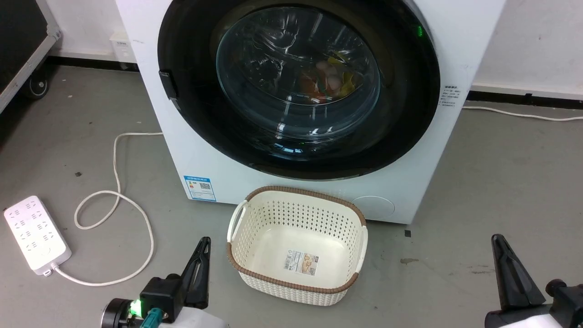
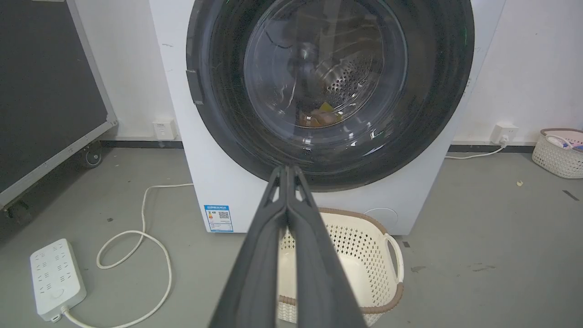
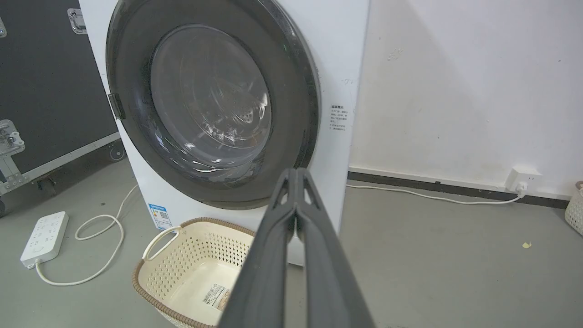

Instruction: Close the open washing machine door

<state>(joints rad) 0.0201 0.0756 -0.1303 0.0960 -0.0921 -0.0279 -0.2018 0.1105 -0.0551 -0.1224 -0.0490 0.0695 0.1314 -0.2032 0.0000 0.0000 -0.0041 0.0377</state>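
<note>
Washing machine door (image 1: 298,86) lying flush against the white machine front, coloured items visible through its glass. Left claw (image 2: 286,169) and right claw (image 3: 296,172) both pressed together, pinching nothing, low over the floor, well apart from the door. Cream basket (image 1: 296,294) just below.

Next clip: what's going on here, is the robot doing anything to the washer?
Nothing is being handled at this moment. The washing machine door looks shut, flush against the white washing machine, with some coloured laundry visible through the glass. The left gripper and right gripper are both low, fingers pressed together and empty, apart from the door. An empty cream basket sits on the floor between them and the machine.
</note>
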